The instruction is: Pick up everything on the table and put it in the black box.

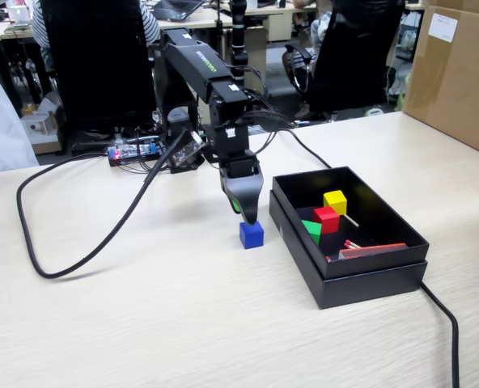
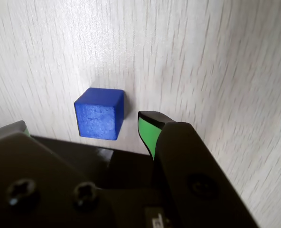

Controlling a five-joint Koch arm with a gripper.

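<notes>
In the wrist view the claw (image 2: 83, 130) stands released, its two jaws spread wide enough that the blue cube (image 2: 99, 113) shows whole in the gap between them. The green-lined fingertip (image 2: 149, 129) sits just beside the cube's right face, apart from it by a thin strip of bare worktop (image 2: 216, 61); the other tip shows only as a corner at the left edge. The claw holds nothing.

In the fixed view the claw (image 1: 245, 212) points down at the worktop (image 1: 183, 323), its tip just above and behind the blue cube (image 1: 252, 234), which rests on the wood near the left side of the black box (image 1: 369, 279). Inside the box lie the green cube (image 1: 312, 231), the red cube (image 1: 327, 219) and the yellow cube (image 1: 335, 201), close together.
</notes>
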